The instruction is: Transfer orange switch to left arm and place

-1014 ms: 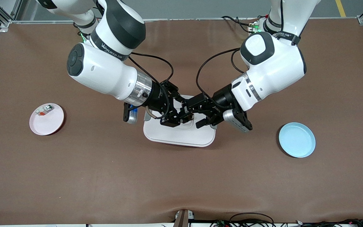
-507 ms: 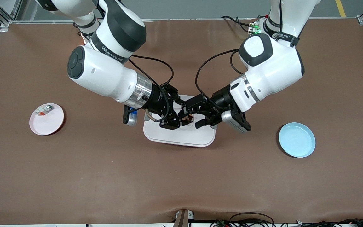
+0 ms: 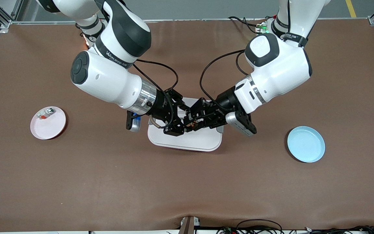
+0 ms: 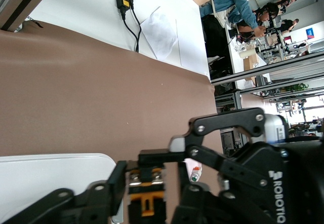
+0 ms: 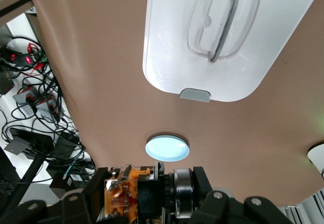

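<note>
The orange switch [image 3: 192,124], a small black cylinder with an orange end, hangs in the air over the lid of the white box [image 3: 187,140]. My right gripper [image 3: 187,122] is shut on it; the right wrist view shows the switch [image 5: 129,193] clamped between its fingers. My left gripper [image 3: 196,120] meets it from the left arm's end, and its fingers are still closing around the same switch [image 4: 147,198]. Only the right gripper grips the part so far; the two are nose to nose above the box [image 5: 172,41].
A blue plate [image 3: 306,144] lies toward the left arm's end of the table. A pink plate [image 3: 48,123] toward the right arm's end holds a small silver-white piece [image 3: 45,112] with a red bit. Brown mat surrounds the box.
The left gripper's fingers, spread wide around the switch before, are closing on it. Both hands shifted slightly nearer to the front camera over the box.
</note>
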